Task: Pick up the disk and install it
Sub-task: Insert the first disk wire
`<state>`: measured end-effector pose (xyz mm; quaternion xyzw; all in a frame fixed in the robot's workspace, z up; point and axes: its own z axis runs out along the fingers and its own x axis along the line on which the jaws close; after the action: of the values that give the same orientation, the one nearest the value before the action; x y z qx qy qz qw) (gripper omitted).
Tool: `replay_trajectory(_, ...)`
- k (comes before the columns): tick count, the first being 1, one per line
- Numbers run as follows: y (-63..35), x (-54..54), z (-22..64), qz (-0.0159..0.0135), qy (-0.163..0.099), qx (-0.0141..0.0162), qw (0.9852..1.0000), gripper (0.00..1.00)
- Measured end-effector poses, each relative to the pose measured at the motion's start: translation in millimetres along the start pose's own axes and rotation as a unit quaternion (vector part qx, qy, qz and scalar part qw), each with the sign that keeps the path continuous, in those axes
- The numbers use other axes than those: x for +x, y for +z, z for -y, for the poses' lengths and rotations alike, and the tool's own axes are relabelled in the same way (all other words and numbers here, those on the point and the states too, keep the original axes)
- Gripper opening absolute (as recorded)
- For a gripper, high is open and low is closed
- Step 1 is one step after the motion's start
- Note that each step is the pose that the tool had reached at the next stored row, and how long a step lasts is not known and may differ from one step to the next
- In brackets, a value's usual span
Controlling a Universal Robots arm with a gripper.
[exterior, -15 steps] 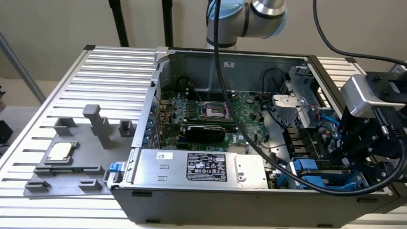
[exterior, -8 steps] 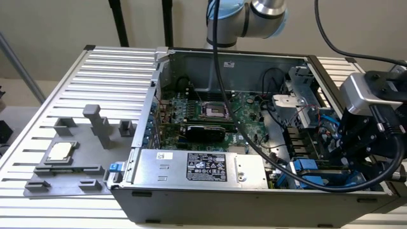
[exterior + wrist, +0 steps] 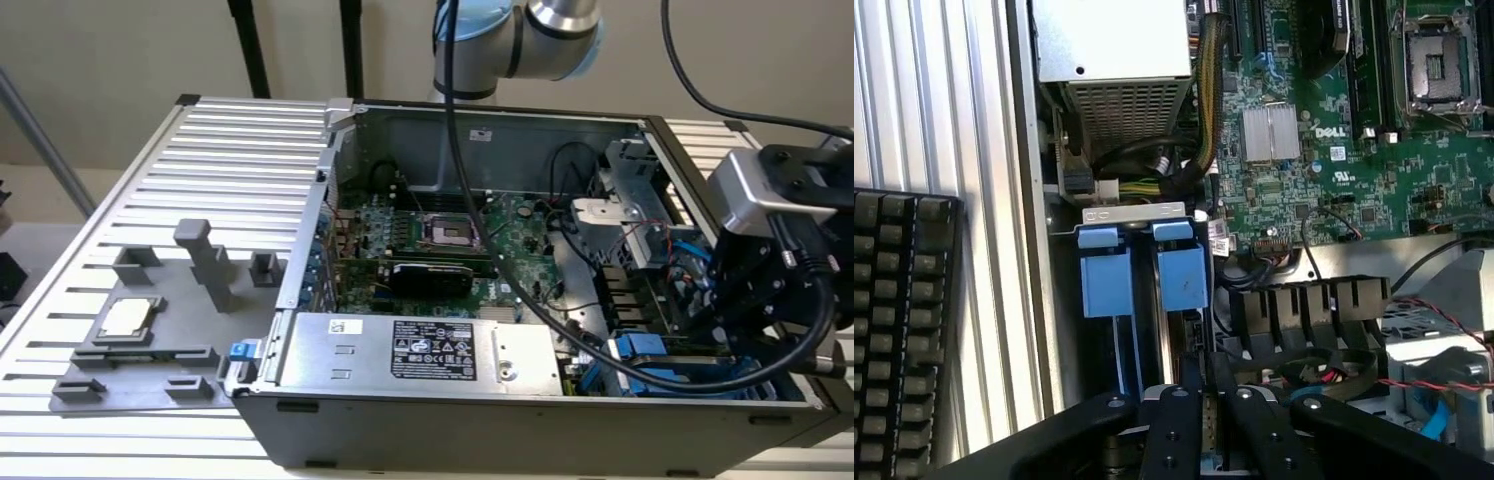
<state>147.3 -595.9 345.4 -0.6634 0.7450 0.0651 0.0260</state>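
Observation:
The disk (image 3: 1182, 275) stands edge-on in the drive bay of the open computer case (image 3: 307, 260), showing its blue plastic carrier; its metal body is hidden. A second blue carrier (image 3: 1104, 282) sits in the slot beside it. In the exterior view the blue carriers (image 3: 663, 357) lie at the case's near corner, on the exterior view's right. My gripper (image 3: 1209, 420) hangs right over the disk's slot, its two black fingers (image 3: 1179, 425) pressed close together with nothing visible between them. Seen from outside, the gripper (image 3: 721, 330) is just above the bay. Whether it touches the carrier I cannot tell.
The silver power-supply box (image 3: 414, 350) lies along the case's near wall, the green motherboard (image 3: 441, 240) behind it. Black cables (image 3: 534, 290) cross the case interior. A grey fixture with a square CPU chip (image 3: 127, 318) sits on the slatted table. A black keyboard (image 3: 899, 330) lies outside the case.

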Motion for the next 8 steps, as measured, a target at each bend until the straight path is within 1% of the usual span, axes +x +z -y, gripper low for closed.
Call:
replay_trajectory(4,1.0,-1.7,-0.5,-0.0025,0.004,0.0005,1.0,0.16)
replay_trajectory(8,2.3,-3.5,-0.7,-0.0067,0.008,0.0014,0.9999,0.16)
